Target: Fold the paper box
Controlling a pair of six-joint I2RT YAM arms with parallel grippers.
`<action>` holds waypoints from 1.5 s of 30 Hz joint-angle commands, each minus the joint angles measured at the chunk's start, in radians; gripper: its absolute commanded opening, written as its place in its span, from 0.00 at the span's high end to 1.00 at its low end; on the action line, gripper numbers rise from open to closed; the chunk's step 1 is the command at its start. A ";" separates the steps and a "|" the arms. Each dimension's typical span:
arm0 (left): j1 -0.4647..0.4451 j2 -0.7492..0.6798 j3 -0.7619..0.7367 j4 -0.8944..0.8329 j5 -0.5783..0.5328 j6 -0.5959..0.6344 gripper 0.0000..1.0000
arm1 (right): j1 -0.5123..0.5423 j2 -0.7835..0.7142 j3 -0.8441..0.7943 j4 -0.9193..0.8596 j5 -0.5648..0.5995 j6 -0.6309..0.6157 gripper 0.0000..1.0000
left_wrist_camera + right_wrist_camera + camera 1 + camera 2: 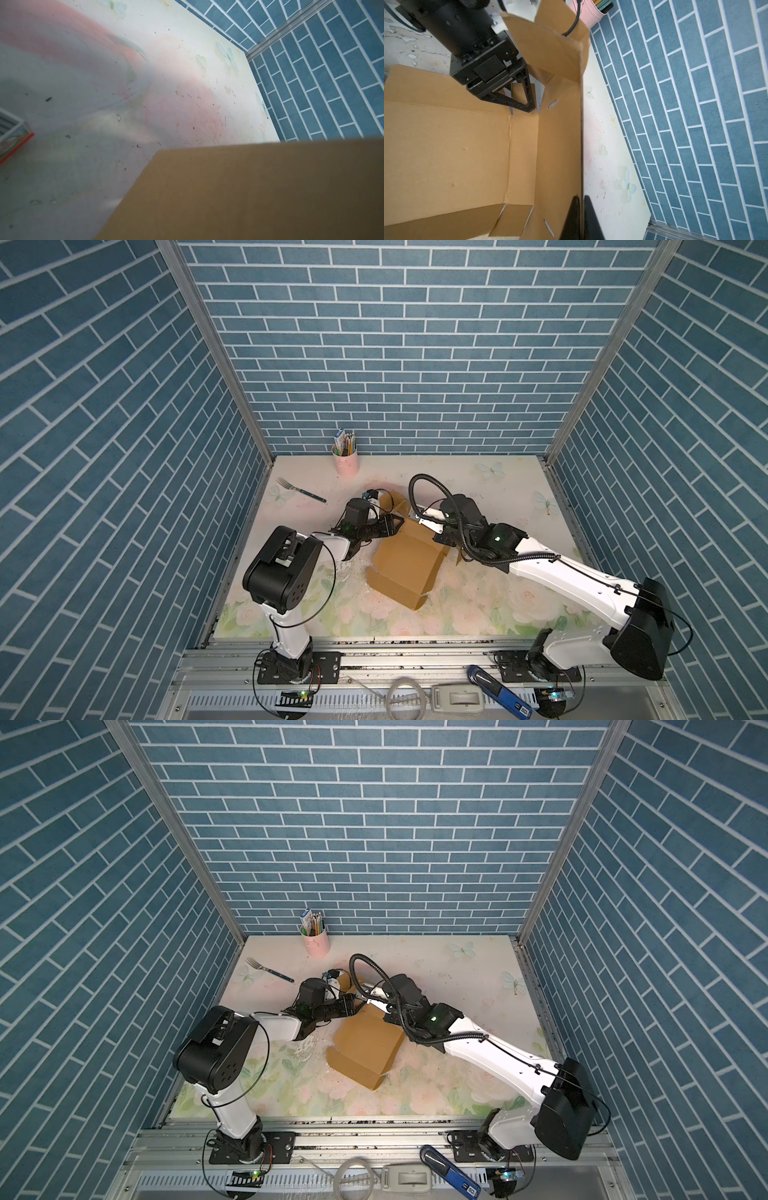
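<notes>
The paper box (446, 149) may spring flat if the right gripper (581, 199), pinching its raised wall, slips while the left gripper (521, 108), jaws apart, works at the tab.

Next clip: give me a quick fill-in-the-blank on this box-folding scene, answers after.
1. The paper box is plain ___ cardboard.
2. The right gripper is ___ on its upright wall.
3. Pencils stand in a ___ cup.
4. Left of that cup in both top views lies a ___.
Missing words: brown; shut; pink; fork.
</notes>
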 commanded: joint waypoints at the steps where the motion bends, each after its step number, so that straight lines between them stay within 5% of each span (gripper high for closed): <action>1: 0.007 -0.017 0.006 0.038 0.027 -0.006 0.45 | 0.006 0.002 -0.002 0.002 -0.004 0.037 0.92; 45: -0.111 0.032 -0.033 0.033 -0.026 -0.007 0.46 | 0.005 0.129 0.039 -0.017 0.034 0.151 0.92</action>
